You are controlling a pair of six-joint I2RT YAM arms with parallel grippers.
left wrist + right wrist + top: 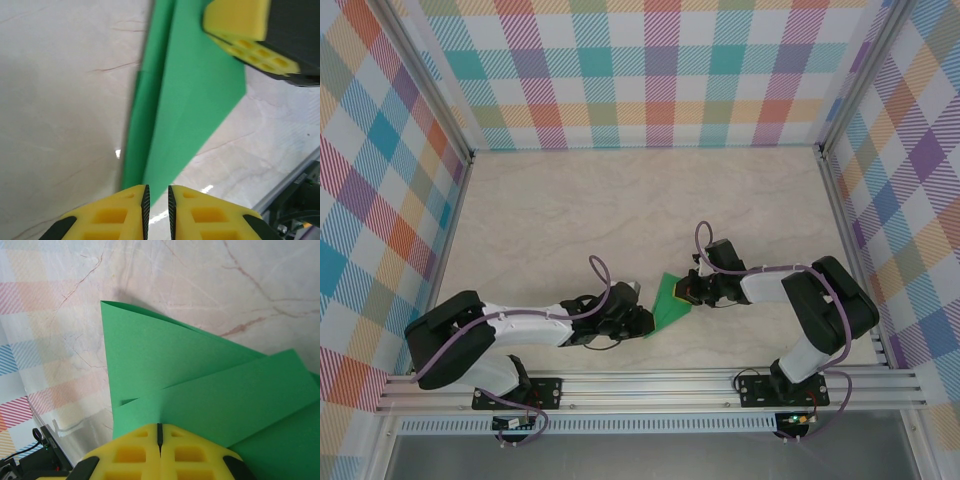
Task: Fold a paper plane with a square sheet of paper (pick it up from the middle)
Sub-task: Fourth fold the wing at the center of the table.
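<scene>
right fingers (125,456) shut (left fingers (112,220) ajar)

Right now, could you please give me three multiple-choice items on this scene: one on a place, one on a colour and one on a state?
1. Where is the folded paper?
A) between the two end effectors
B) far to the left of both
C) far to the right of both

2. What colour is it?
A) red
B) green
C) white

3. How is the right end effector?
A) wide open
B) shut on the paper
C) shut on nothing

Answers:
1 A, it spans from the left end effector to the right one.
2 B, it is plain green in every view.
3 B, it is closed with the paper caught at its tip.
</scene>
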